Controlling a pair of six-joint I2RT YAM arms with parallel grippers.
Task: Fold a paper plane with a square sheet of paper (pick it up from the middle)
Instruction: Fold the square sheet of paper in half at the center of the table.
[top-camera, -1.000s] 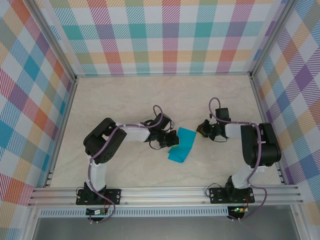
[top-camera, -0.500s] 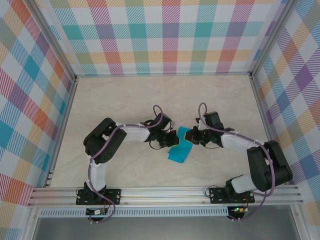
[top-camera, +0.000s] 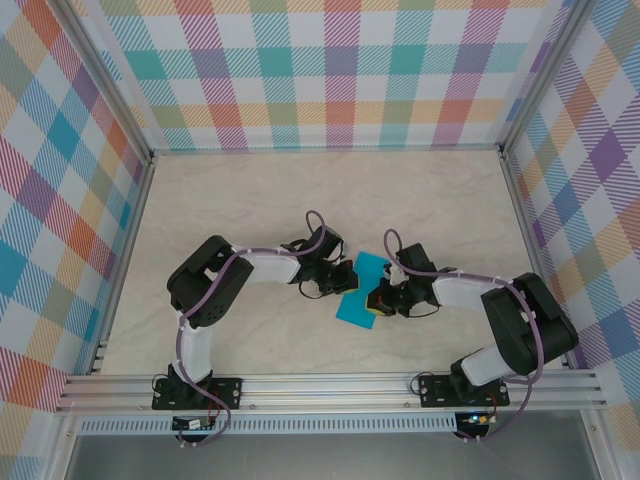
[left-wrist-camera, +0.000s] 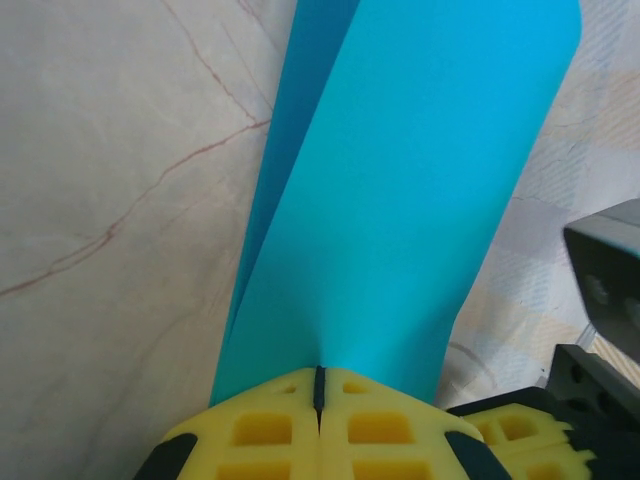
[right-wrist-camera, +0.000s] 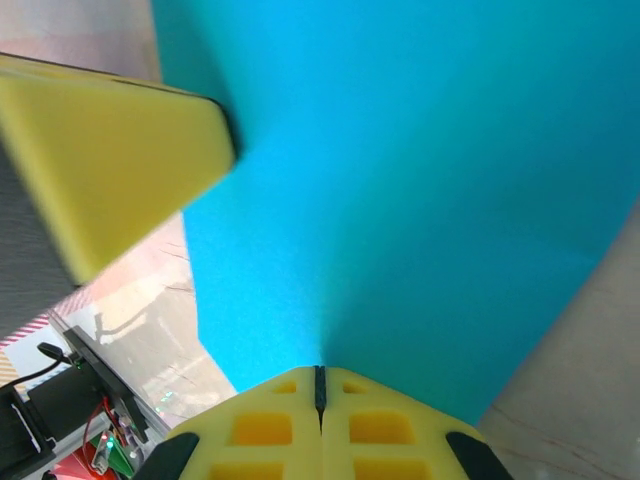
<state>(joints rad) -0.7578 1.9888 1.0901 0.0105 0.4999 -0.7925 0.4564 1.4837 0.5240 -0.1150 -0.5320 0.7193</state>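
The square sheet of paper (top-camera: 353, 309) is teal-blue, folded over on itself, and lies on the table between my two grippers. My left gripper (top-camera: 345, 277) is shut on its left edge. In the left wrist view the sheet (left-wrist-camera: 400, 200) rises from the closed yellow tips (left-wrist-camera: 320, 372), with a lower layer showing on the left. My right gripper (top-camera: 375, 300) is shut, its tips (right-wrist-camera: 320, 372) pressed against the paper's (right-wrist-camera: 420, 200) right side. A yellow finger of the left gripper (right-wrist-camera: 110, 170) shows at the upper left of the right wrist view.
The table top (top-camera: 250, 200) is pale marble with checked walls on three sides. A metal rail (top-camera: 330, 385) runs along the near edge by the arm bases. Part of the right gripper's body (left-wrist-camera: 605, 285) shows at the right of the left wrist view.
My right gripper, shut throughout, has swung left and toward the near edge onto the paper's right side. The left gripper and the paper have stayed in place.
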